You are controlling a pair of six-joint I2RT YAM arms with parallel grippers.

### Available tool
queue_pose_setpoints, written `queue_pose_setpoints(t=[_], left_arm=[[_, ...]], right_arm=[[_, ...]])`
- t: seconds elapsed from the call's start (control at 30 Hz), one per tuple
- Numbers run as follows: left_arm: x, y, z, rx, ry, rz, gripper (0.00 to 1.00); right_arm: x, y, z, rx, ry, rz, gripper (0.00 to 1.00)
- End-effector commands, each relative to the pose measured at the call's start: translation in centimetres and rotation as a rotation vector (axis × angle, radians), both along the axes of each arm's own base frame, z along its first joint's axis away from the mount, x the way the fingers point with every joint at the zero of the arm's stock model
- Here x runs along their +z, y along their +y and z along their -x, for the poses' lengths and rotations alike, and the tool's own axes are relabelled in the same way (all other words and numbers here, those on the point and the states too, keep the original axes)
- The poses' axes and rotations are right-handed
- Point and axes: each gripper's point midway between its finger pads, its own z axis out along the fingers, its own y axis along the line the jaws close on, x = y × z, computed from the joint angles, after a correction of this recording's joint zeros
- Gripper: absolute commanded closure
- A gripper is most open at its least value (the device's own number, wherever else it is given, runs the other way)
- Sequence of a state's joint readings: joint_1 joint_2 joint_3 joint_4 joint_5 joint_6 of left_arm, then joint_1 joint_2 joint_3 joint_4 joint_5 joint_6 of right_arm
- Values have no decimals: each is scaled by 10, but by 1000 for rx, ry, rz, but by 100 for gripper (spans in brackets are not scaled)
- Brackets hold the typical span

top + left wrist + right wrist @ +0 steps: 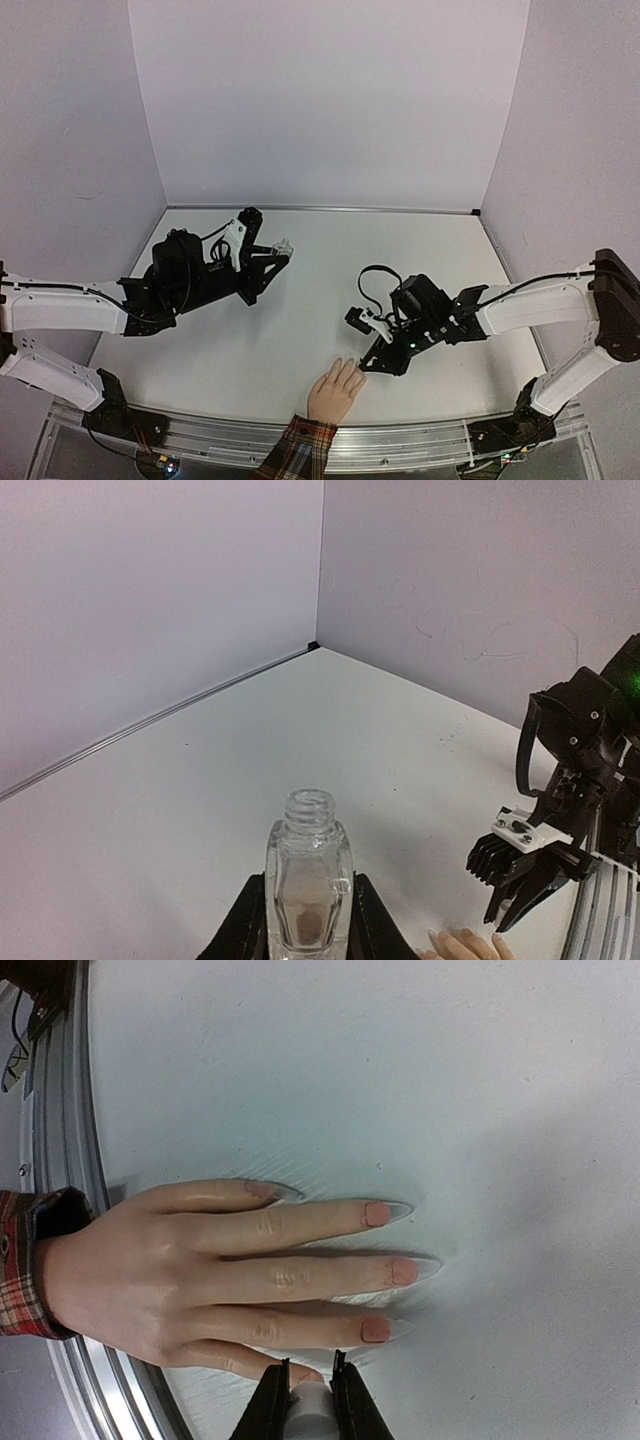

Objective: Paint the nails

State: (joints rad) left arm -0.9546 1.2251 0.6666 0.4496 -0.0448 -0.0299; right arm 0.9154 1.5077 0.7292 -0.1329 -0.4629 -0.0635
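The nails (402,1271) sit on a peach hand (180,1270) lying flat at the near edge of the table (300,330) — the right gripper (310,1385) pinches a white cap (311,1412) beside it; the left gripper (308,930) clamps an uncapped glass bottle (308,870).

The bottle (308,885) is clear, glossy glass — the table (420,1070) matt white. The hand (190,1275) looks smooth, faintly shiny; its cuff (18,1270) is woven plaid cloth.

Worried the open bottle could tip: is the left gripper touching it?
Touching. In the left wrist view, the left gripper has its fingers pressed against both sides of the glass bottle, with no gap showing.
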Motion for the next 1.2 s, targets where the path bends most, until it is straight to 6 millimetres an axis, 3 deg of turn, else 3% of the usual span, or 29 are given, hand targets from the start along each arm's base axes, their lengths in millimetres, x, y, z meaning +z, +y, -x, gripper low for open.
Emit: queue_pose_setpoints(t=[0.0,0.57,0.7,0.9,1.17], left_arm=[[29,2,1,-5,-49,63,100],[32,3,2,-6,-51,66,100],[31,3,2,-6,-49,64,100],[32,3,2,-7,-52,67,100],[33,-2,2,-21,-50,67,100]], right_arm=[[6,7,-6,4,-20,-4,100],[2,1,-23,-72,-75,46,100],[10,-5,-31,-125,-124,46,100],[27,-1,-9,-48,-73,-40,100],[14,4,-5,-18,-32,-15,100]])
